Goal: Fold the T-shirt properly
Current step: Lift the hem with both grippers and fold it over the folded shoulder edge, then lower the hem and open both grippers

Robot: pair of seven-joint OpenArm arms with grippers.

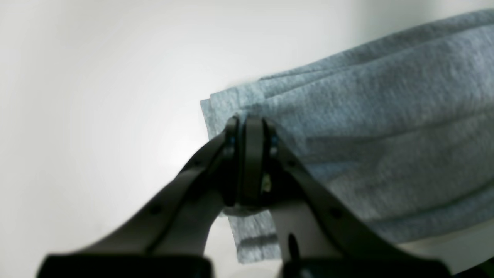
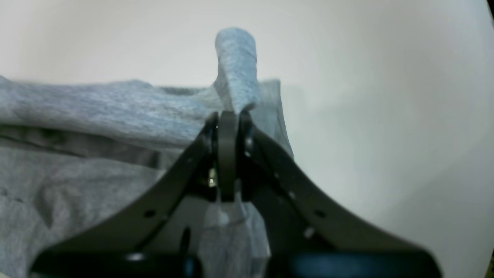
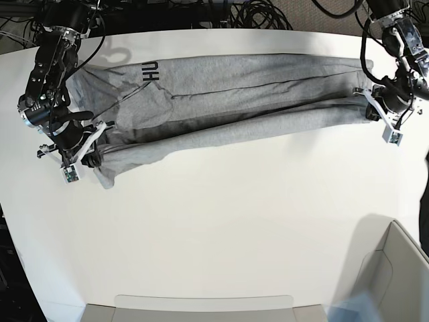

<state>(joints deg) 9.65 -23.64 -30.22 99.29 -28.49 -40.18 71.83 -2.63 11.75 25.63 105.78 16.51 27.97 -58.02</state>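
The heather-grey T-shirt lies stretched across the far part of the white table, partly folded lengthwise, with black lettering showing near its left end. My left gripper, on the right of the base view, is shut on the T-shirt's right end; in its wrist view the gripper pinches a layered cloth edge. My right gripper, on the left of the base view, is shut on the T-shirt's lower left corner. From the right wrist camera a tuft of the T-shirt sticks up past the gripper.
A light-coloured bin stands at the near right corner. Black cables lie behind the table's far edge. A pale tray rim runs along the table's near edge.
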